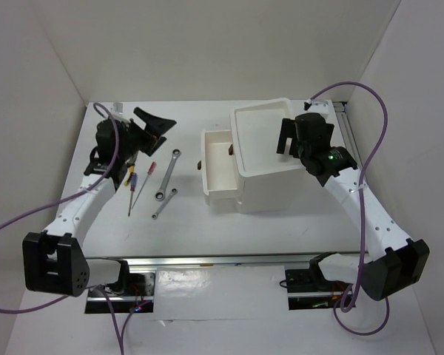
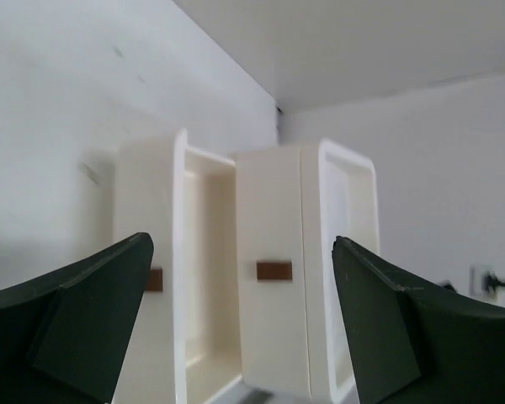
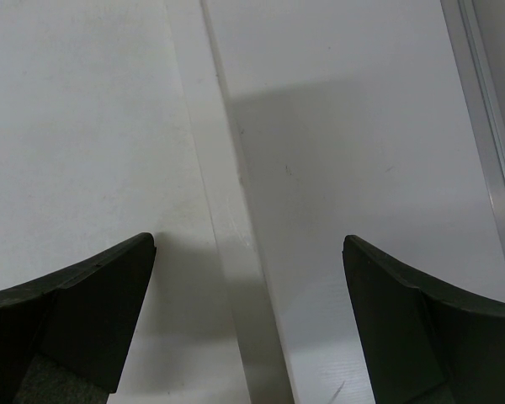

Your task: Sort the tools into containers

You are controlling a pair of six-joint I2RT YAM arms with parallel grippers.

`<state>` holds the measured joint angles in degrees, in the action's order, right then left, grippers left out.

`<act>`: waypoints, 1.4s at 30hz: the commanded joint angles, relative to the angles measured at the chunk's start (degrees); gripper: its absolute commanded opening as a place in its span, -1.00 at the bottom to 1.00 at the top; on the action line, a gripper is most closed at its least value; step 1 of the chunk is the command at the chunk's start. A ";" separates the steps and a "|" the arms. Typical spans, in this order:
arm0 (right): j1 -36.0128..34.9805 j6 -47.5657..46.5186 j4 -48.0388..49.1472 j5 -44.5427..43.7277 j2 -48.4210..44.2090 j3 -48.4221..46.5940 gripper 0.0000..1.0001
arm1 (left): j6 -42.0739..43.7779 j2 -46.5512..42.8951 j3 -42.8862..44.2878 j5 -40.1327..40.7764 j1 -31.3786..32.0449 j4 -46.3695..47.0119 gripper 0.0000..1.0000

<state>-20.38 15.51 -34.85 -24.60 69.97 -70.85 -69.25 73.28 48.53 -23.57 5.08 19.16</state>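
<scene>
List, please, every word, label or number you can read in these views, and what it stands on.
None: no view shows readable text.
The box, its drawer handles and the tools carry no legible marks.
The green light is a lamp, not a sign.

One camera looks down from high behind onto the whole table (image 1: 200, 237). The left wrist camera faces level at the white box (image 2: 278, 210), also seen from above; the right wrist camera points down, close.
</scene>
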 commanded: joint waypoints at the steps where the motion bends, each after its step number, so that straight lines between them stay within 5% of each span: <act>1: -1.06 -1.27 -1.10 0.25 0.86 -0.52 0.99 | 13.52 -0.07 14.07 17.63 -0.42 -36.42 1.00; 8: -1.06 -1.27 -0.57 2.01 1.92 -0.52 0.99 | 28.28 20.04 31.43 27.97 -3.06 -58.96 0.91; 17: -1.06 -0.75 0.32 2.45 2.53 2.03 0.99 | 36.73 36.93 39.79 38.77 -1.12 -58.44 0.89; 30: -1.06 -0.74 -0.22 1.84 -0.36 2.12 0.99 | 37.26 45.20 41.47 38.69 0.10 -56.42 0.83; 42: -1.06 -0.74 -0.22 1.22 -1.50 2.12 0.99 | 38.05 49.51 41.64 35.27 0.10 -58.44 0.00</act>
<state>-20.86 15.22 -32.18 -22.72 70.08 -69.93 -32.71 120.03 89.62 12.43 5.08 -37.10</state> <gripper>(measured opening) 0.994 0.523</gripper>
